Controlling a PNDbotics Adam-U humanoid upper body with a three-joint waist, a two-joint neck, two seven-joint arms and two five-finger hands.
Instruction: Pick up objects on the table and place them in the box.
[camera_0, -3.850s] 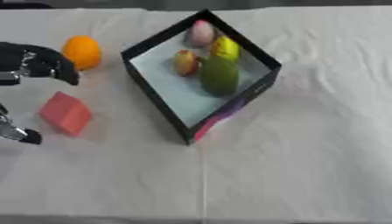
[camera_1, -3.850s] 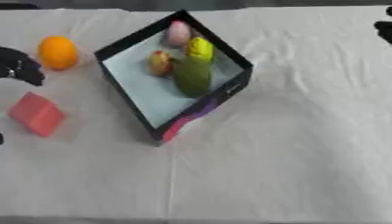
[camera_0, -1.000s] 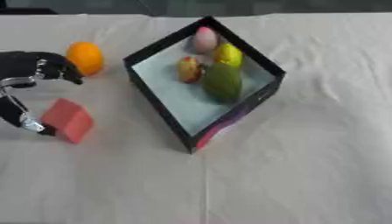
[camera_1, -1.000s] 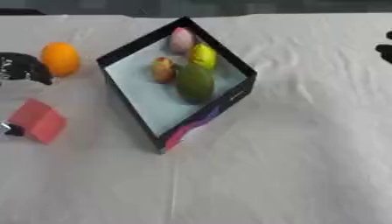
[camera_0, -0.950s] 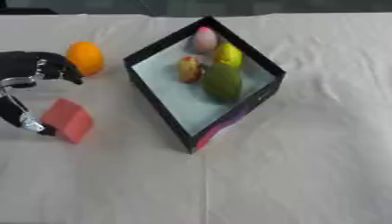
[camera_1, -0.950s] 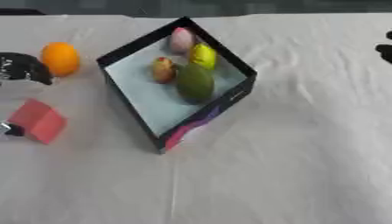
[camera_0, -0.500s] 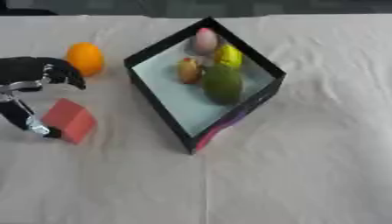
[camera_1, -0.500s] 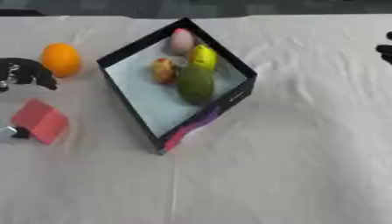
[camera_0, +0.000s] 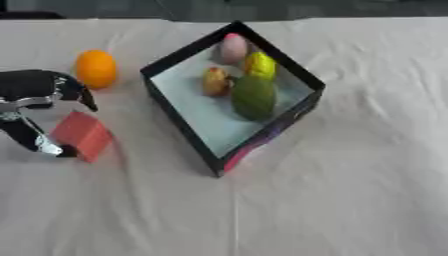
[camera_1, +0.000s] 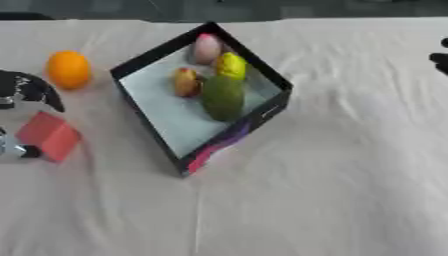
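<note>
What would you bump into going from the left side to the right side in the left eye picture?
Left hand → red block → orange → black box holding a small brownish fruit, a pink fruit, a yellow fruit, and a green fruit; after the box, only white cloth.

no readable text, no labels or numbers, coloured print on the box (camera_0: 262, 142) side illegible

Your desk (camera_0: 350, 200) wears a wrinkled white cloth; on it sit a black box (camera_0: 302, 107) near centre, an orange (camera_0: 95, 68) at ten o'clock, a red block (camera_0: 81, 135) at nine.
</note>
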